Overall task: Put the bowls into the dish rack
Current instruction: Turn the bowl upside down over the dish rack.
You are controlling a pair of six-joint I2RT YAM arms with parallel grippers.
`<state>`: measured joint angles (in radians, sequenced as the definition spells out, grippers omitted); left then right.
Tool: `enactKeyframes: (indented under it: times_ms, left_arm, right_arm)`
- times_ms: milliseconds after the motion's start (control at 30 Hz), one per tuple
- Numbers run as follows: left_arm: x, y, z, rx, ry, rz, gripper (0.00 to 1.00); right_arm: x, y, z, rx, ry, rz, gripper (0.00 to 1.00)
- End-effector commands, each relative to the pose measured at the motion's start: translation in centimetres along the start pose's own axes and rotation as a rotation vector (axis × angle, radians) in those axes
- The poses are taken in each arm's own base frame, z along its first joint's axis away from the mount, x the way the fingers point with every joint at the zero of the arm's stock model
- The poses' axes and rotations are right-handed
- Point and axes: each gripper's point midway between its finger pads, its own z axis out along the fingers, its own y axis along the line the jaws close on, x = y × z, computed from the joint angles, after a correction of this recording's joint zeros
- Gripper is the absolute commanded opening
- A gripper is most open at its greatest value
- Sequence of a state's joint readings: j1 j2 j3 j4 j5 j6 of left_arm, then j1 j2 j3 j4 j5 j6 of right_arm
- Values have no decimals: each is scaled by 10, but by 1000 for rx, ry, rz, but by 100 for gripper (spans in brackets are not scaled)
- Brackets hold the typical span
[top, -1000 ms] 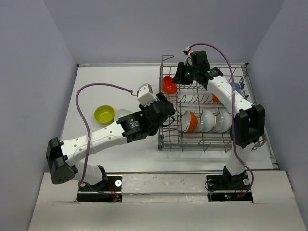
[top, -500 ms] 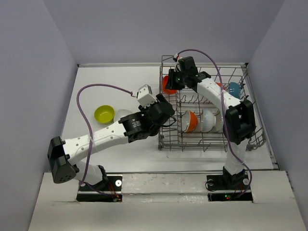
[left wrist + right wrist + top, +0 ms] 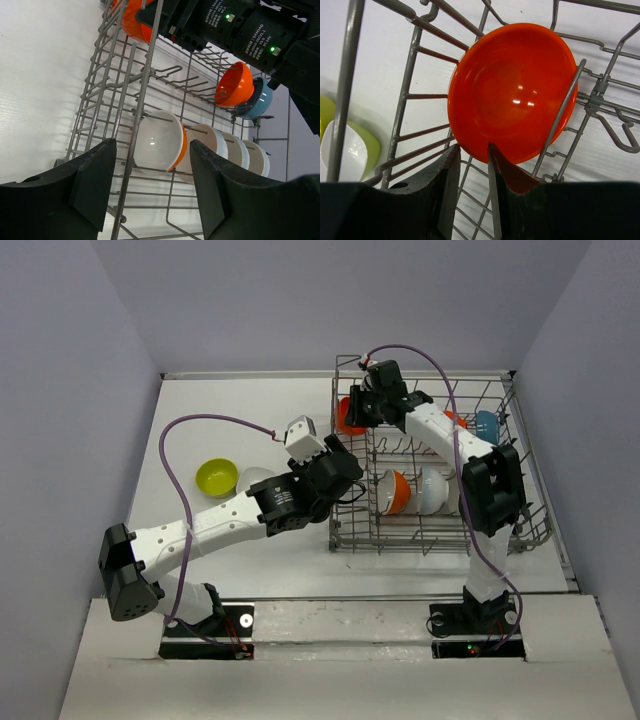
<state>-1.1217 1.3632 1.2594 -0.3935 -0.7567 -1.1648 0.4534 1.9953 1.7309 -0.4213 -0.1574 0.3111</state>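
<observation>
Bowl (image 3: 512, 90), orange-red, stands on edge in dish rack (image 3: 349, 60), hollow facing right claw (image 3: 473, 150).

The left arm (image 3: 210, 525) is stretched forward and to the right, and the left end effector (image 3: 150, 150) is held with jaws spread wide. The right arm (image 3: 440, 430) is reached far forward and bent leftward, and the right end effector (image 3: 471, 160) is set with jaws only narrowly parted.

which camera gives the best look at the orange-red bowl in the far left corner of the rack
Right wrist: the orange-red bowl fills the frame, hollow side facing the camera, among the dish rack wires. Top view shows only a sliver beside the right arm; left wrist catches its edge at the top.
</observation>
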Motion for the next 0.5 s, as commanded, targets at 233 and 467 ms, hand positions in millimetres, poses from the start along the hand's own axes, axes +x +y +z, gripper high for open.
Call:
enactKeyframes:
  times_ms: [233,467]
  left_arm:
    - [-14,-5,0,7,-54,-35,69]
    - [-13,-5,0,8,-51,-35,69]
  right_arm:
    - [-17,17,6,-39,-61,-37,34]
    - [-11,15,17,-43,-39,-29,34]
